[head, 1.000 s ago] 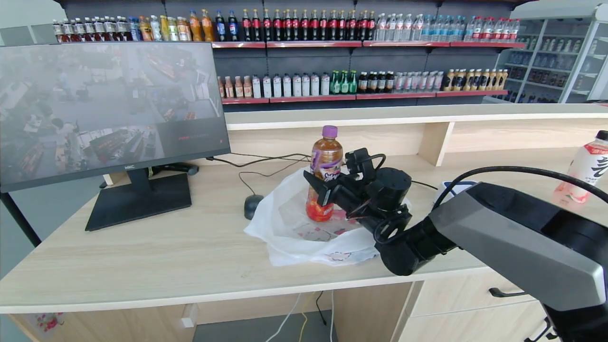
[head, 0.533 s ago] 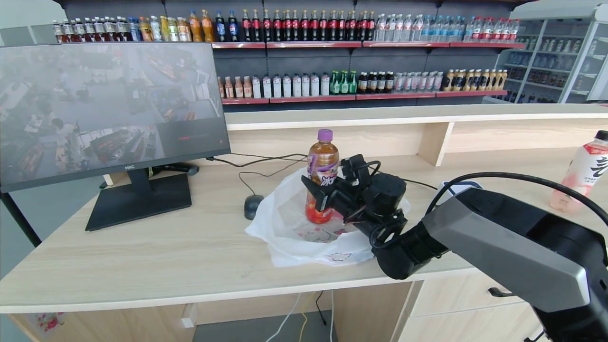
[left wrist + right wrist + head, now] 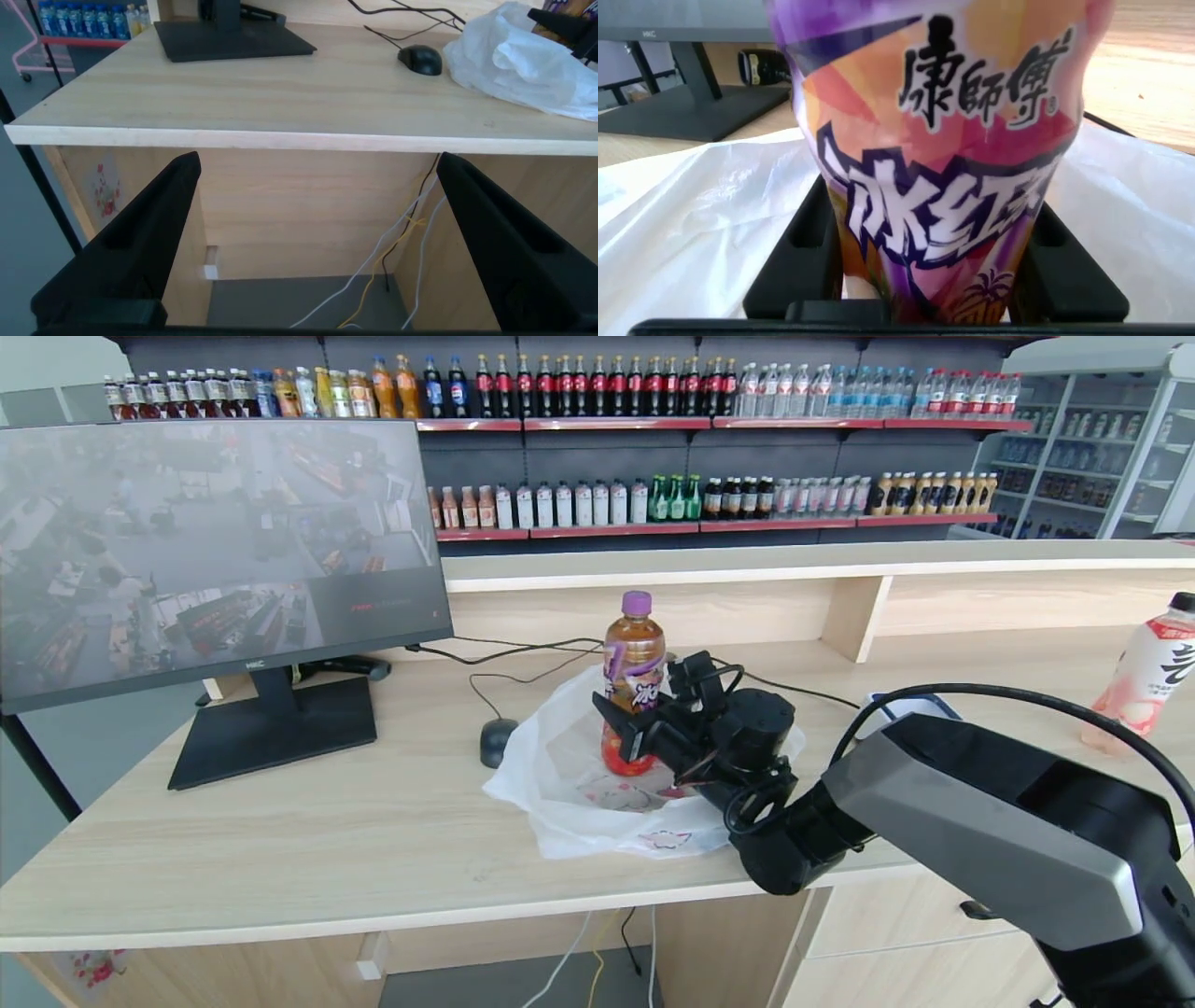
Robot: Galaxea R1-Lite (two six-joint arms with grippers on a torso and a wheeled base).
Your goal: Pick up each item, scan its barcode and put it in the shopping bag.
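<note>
The right gripper point(image 3: 633, 726) is clamped around the lower body of the orange drink bottle point(image 3: 635, 653), holding it upright at the mouth of the white shopping bag point(image 3: 560, 775) on the counter point(image 3: 280, 840), probably so it goes in without tipping.

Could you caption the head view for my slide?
Right gripper holds bottle upright at the bag on the counter.

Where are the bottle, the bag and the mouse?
bottle point(image 3: 635, 674), head view, on its label.
bag point(image 3: 560, 775), head view, on its white side.
mouse point(image 3: 496, 739), head view, on its top.
</note>
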